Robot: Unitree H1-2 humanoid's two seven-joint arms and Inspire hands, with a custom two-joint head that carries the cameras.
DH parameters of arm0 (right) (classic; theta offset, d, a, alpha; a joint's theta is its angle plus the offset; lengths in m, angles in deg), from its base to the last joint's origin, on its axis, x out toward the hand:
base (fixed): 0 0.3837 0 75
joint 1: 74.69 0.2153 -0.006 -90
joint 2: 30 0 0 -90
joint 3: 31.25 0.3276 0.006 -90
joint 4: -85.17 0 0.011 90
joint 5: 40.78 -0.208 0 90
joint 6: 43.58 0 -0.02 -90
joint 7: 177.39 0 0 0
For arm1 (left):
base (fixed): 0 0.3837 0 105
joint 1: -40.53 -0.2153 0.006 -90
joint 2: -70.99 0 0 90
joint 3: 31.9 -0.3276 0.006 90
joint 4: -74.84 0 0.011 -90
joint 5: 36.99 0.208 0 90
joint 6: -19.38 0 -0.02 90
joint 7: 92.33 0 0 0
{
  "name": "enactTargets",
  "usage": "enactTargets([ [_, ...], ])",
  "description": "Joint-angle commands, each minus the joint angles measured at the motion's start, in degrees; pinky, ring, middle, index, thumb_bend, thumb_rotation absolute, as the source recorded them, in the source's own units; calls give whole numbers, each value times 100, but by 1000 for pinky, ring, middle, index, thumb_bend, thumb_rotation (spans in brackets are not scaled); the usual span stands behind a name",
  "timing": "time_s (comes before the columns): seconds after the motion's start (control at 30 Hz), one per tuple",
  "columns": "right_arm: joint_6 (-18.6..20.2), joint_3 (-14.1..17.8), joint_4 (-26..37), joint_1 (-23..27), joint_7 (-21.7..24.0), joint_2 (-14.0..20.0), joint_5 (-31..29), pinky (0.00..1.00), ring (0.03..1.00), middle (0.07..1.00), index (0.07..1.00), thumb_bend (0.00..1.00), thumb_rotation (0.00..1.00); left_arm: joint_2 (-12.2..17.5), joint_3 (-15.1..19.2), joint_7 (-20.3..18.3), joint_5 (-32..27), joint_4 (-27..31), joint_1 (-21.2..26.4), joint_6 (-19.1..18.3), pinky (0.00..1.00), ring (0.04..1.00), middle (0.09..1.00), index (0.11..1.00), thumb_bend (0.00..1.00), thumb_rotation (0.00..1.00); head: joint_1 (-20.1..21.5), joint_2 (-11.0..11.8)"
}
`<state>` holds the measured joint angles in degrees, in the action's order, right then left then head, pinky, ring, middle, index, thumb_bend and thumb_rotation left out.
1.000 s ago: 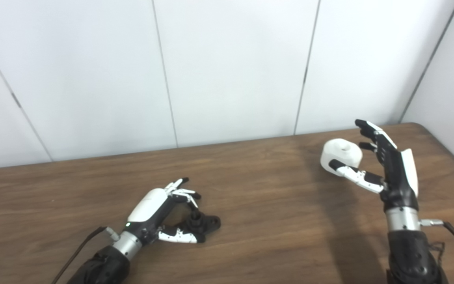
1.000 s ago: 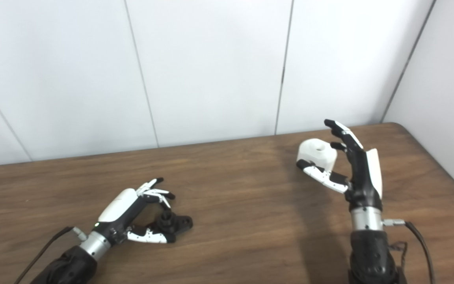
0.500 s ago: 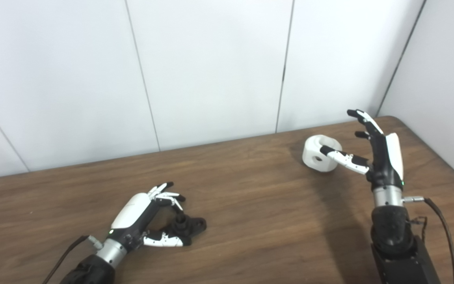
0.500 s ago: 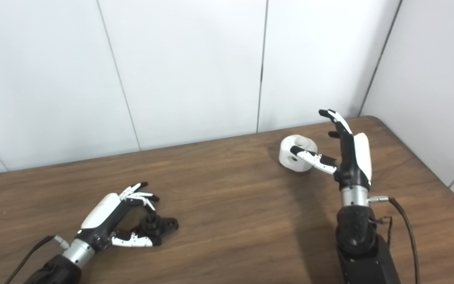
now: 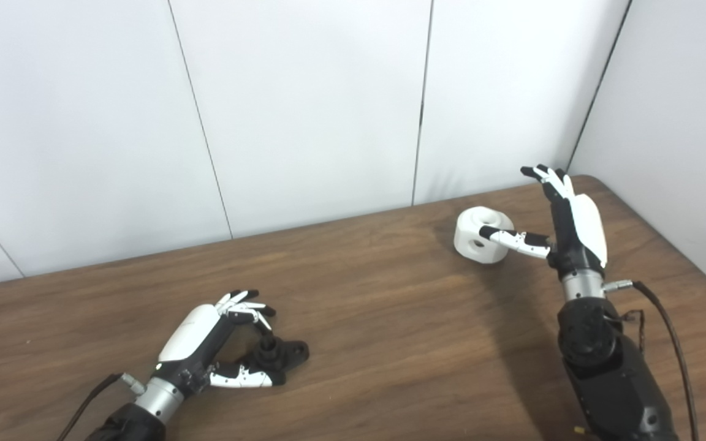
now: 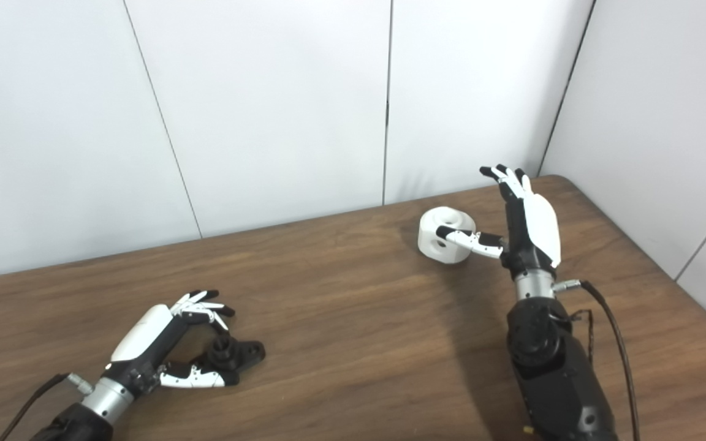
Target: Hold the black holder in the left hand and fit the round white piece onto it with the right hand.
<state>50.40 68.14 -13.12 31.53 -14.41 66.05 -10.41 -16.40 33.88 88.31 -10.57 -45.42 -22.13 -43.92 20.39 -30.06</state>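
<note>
Contact between the right hand (image 5: 567,223) and the round white piece (image 5: 482,234) has loosened over the last second: a second ago the piece sat lifted between thumb and fingers with its hole facing up, and now it lies tipped on its side on the table (image 5: 390,318) at the far right, hole facing the near left. The right hand's fingers stand straight up and spread, clear of the piece, and only the thumb reaches across to touch its near side, so this hand is open and holds nothing. The whole view has also swung toward the right, so the shift of the wall and table edges is the camera's, not the objects'. On the near left, the left hand (image 5: 206,343) lies low on the table, curled around the black holder (image 5: 279,354), thumb along its near edge and fingertips arched above its upright peg; whether it truly clamps the holder or only cups it cannot be told. The holder rests on the table, not raised. Judged from this, the fitting has slipped back: the white piece needs a fresh grasp before it can be carried across to the peg, well apart from it at present.
</note>
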Motion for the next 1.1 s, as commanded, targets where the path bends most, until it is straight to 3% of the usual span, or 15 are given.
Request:
enactTargets([
  [0.0, -32, -79, 45, 270, -93, 207, 182, 931, 1000, 947, 854, 842, 441, 47, -69, 63, -63, -189, -140, 21, 1000, 932, 772, 482, 522, 48, 13, -2],
  [0.13, 38, -247, -178, 322, -128, 322, 380, 906, 1000, 942, 831, 889, 458, 57, -32, 23, -76, -168, -160, 20, 1000, 926, 769, 482, 522, 47, 63, 1],
  [0.23, 165, -392, -343, 355, -151, 422, 607, 989, 1000, 939, 824, 907, 515, 73, -21, 0, -86, -160, -172, 21, 1000, 925, 772, 482, 522, 47, 106, 7],
  [0.53, 506, -597, -541, 416, -132, 511, 868, 1000, 1000, 947, 802, 944, 599, 108, 2, -51, -146, -133, -186, 18, 990, 920, 767, 482, 521, 46, 212, 23],
  [1.07, 891, -744, -485, 467, -120, 592, 1023, 1000, 1000, 977, 765, 919, 564, 94, 111, -154, -144, -91, -214, 19, 984, 916, 763, 482, 521, 45, 259, 51],
])
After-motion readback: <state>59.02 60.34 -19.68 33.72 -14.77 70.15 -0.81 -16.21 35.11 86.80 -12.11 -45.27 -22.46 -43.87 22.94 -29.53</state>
